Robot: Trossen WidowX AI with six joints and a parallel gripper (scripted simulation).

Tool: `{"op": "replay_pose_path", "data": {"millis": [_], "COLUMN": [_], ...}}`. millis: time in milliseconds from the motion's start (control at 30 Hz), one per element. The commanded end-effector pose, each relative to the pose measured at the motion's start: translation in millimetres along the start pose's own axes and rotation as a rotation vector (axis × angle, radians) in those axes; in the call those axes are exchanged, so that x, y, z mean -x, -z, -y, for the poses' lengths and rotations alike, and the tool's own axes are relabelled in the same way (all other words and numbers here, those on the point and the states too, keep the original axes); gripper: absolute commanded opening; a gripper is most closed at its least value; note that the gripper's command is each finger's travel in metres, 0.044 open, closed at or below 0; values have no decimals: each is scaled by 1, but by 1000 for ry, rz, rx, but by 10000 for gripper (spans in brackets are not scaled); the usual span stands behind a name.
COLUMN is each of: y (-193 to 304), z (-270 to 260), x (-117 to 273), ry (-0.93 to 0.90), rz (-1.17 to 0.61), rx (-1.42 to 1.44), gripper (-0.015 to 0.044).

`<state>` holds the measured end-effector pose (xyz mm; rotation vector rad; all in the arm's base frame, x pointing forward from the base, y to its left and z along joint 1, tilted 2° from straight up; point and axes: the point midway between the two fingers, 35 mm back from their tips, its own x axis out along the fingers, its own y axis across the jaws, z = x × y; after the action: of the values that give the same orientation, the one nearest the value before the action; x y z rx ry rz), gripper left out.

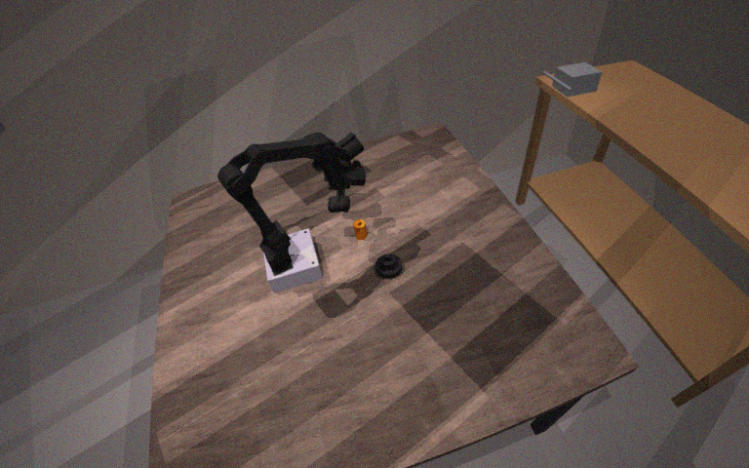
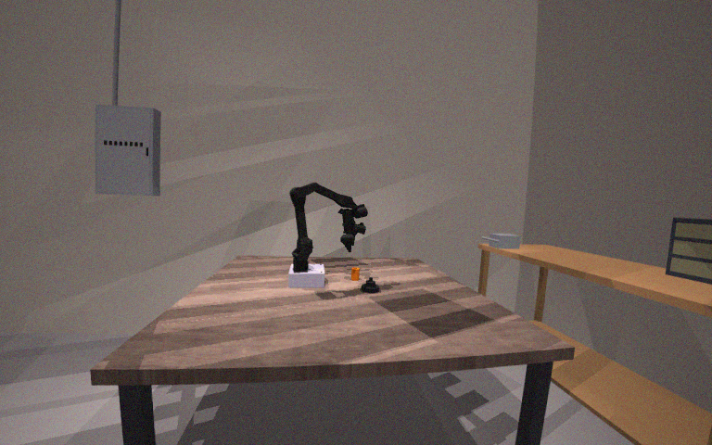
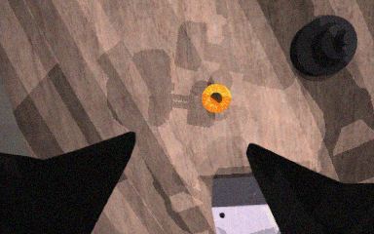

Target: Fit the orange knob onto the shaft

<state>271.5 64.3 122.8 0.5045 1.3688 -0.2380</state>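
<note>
The orange knob (image 1: pixel 360 230) (image 2: pixel 355 273) (image 3: pixel 223 103) stands upright on the table, its dark hole facing up. The round black pedestal (image 1: pixel 388 266) (image 2: pixel 370 287) (image 3: pixel 305 53) stands on the table near the knob, toward the front in the top and exterior views and at the upper right in the wrist view. Its shaft points up; the flat side cannot be made out. My gripper (image 2: pixel 349 249) (image 3: pixel 193 143) is wide open and empty, pointing down high above the table. In the wrist view the knob lies ahead of the fingertips, between their two lines.
The arm's white base block (image 1: pixel 294 261) (image 2: pixel 306 276) (image 3: pixel 242 219) stands on the wooden table (image 1: pixel 331 374) (image 2: pixel 314 340), left of the knob in the top and exterior views. A wooden shelf bench (image 1: pixel 651 110) (image 2: pixel 578 262) with a grey box (image 1: pixel 577 78) (image 2: pixel 504 240) stands apart on the right.
</note>
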Motion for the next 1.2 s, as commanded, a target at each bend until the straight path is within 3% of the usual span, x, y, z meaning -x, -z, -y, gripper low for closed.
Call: {"op": "replay_pose_path", "data": {"millis": [0,300,433,1167], "y": [-20,-32,-26,-24], "z": [9,15,19,27], "x": [-19,-36,-68,-99], "ry": [128,206,205,206], "rz": [-68,-132,-132,-132], "rx": [165,287,287,287], "gripper": [440,440,440,440]}}
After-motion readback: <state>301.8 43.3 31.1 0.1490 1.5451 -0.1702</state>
